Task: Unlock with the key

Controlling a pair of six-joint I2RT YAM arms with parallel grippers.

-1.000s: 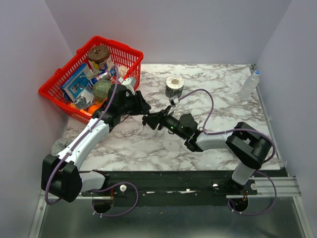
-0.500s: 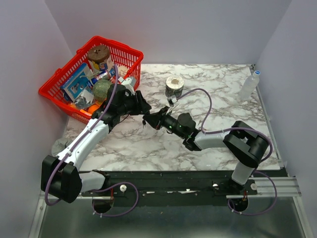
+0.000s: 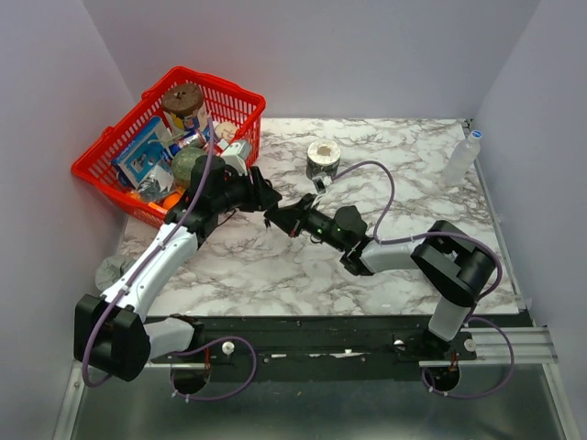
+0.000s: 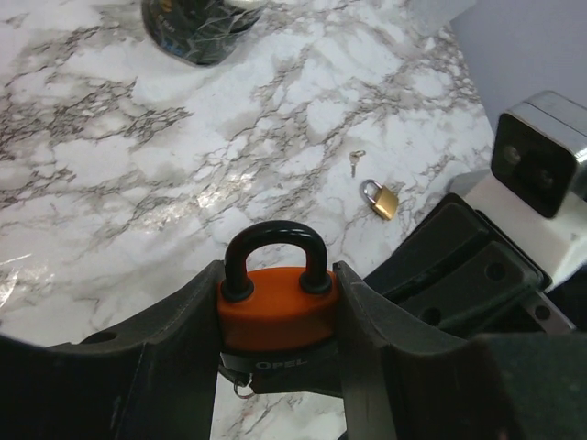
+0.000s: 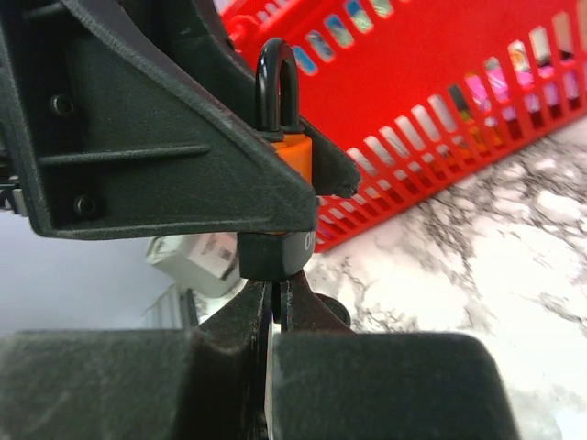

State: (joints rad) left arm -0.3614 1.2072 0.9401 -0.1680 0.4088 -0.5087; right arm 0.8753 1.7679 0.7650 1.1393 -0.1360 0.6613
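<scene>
Where the arms meet: over the left-middle of the marble tabletop (image 3: 422, 197), close to the red basket (image 3: 231, 93), the two grippers face each other tip to tip.
Left gripper (image 4: 277, 284): jaws partway open and clamped on the two sides of the orange-and-black padlock (image 4: 275, 310), which is held off the tabletop.
Orange-and-black padlock: upright between the left fingers (image 4: 183, 339). Both legs of the black shackle are seated in the orange body, with the black base below.
Right gripper (image 5: 273, 298): jaws pressed together, with only a hairline slit between them. The tips sit directly under the padlock's black base; whether they touch it cannot be told.
Black-headed key: only partly discernible, just below the held padlock. The right fingers cover the spot under the padlock, so it cannot be told whether the key is pinched there.
Brass padlock (image 4: 380, 200): lies flat on the tabletop beyond the held padlock, near the right arm.
Small loose key (image 4: 356, 162): bare metal, on the tabletop just beside the brass padlock, not touching it.
Red basket: at the far left, filled with mixed goods.
Background: a dark patterned roll (image 3: 323, 161) stands mid-tabletop, and a clear bottle (image 3: 461, 159) stands at the far right edge.
</scene>
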